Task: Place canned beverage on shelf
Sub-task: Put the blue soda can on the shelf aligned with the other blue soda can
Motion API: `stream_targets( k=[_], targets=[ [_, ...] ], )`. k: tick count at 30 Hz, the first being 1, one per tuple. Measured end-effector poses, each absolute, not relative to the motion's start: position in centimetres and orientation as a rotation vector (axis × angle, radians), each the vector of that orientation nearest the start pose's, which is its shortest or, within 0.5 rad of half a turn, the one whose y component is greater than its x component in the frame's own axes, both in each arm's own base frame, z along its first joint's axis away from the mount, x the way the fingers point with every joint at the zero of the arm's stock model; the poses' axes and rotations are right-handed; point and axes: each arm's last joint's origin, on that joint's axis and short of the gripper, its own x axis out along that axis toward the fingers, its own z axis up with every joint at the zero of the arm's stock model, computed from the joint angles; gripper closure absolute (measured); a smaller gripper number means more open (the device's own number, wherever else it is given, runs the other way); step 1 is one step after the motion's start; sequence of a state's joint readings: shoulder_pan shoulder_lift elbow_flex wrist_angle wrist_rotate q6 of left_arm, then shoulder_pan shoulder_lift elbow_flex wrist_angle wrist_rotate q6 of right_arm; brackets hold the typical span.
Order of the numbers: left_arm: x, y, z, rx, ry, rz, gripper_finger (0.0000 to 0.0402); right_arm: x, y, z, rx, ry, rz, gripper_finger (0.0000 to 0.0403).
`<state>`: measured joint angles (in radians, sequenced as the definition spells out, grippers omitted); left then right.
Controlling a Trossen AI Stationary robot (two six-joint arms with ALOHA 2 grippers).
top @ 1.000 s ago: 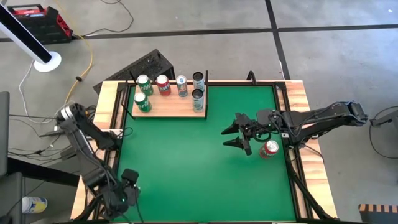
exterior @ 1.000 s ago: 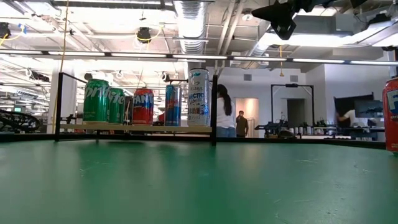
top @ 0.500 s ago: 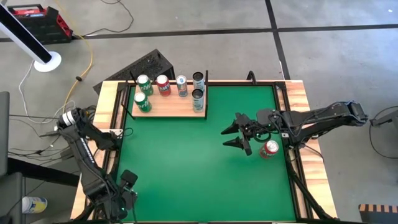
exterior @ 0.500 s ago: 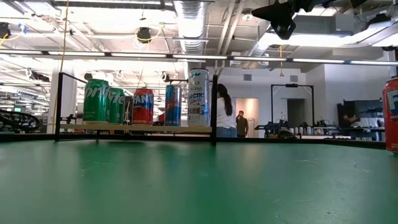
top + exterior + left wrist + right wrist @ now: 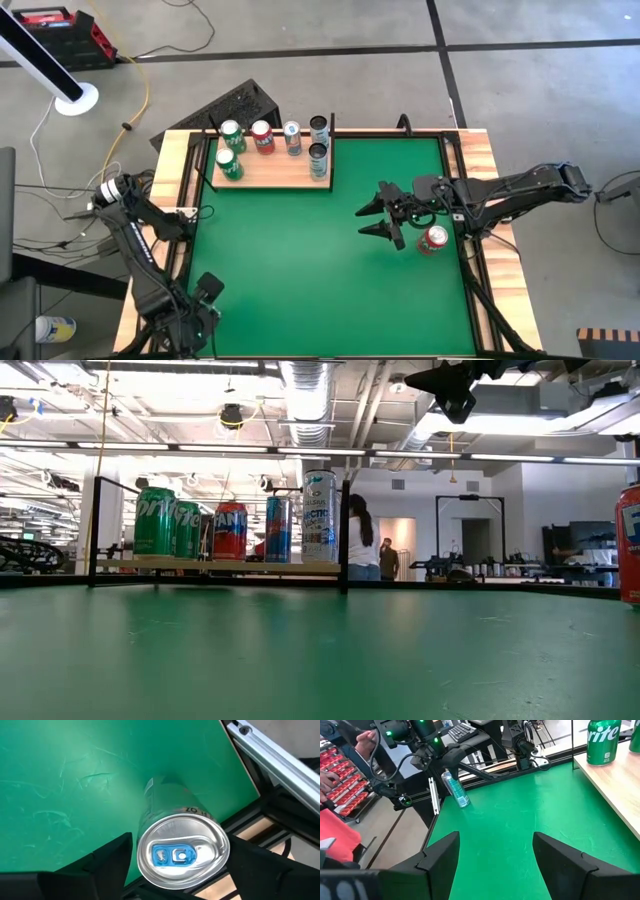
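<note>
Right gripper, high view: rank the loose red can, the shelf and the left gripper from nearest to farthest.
From the right gripper:
1. Red can, just beside it, toward the mat's right edge.
2. Shelf, mat's back-left corner.
3. Left gripper, front-left edge.

The left arm folds down at the near left corner of the desk (image 5: 300,250), its left gripper (image 5: 207,292) closing on a slim can (image 5: 180,847). The right arm reaches in from the right edge, raised above the desk, with the right gripper (image 5: 372,218) spread wide and holding nothing.
</note>
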<state>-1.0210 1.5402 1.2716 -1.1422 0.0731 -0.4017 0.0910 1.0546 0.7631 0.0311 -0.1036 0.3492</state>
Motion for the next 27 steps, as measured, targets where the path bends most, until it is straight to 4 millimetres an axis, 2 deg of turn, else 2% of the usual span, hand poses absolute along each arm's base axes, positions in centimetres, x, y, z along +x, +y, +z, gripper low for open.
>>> stream_targets(
  k=[7, 11, 15, 20, 27],
  targets=[
    [14.6, -23.6, 26.5, 0.36, 1.462, -0.603, 0.0167, 23.4, 2.4, 29.5, 0.341, 0.292, 0.147, 0.0128],
    [15.3, -22.9, 26.7, 0.327, 1.456, -0.565, 0.017, 23.4, 2.4, 29.5, 0.339, 0.291, 0.147, 0.0128],
    [16.8, -21.3, 27.8, 0.309, 1.417, -0.484, 0.017, 23.4, 2.4, 29.5, 0.338, 0.292, 0.148, 0.0128],
    [19.2, -18.2, 30.2, 0.278, 1.371, -0.383, 0.017, 23.4, 2.4, 29.5, 0.367, 0.294, 0.144, 0.0128],
    [23.9, -11.4, 33.2, 0.13, 1.295, -0.196, 0.017, 23.4, 2.4, 29.5, 0.424, 0.299, 0.141, 0.0128]
  ],
)
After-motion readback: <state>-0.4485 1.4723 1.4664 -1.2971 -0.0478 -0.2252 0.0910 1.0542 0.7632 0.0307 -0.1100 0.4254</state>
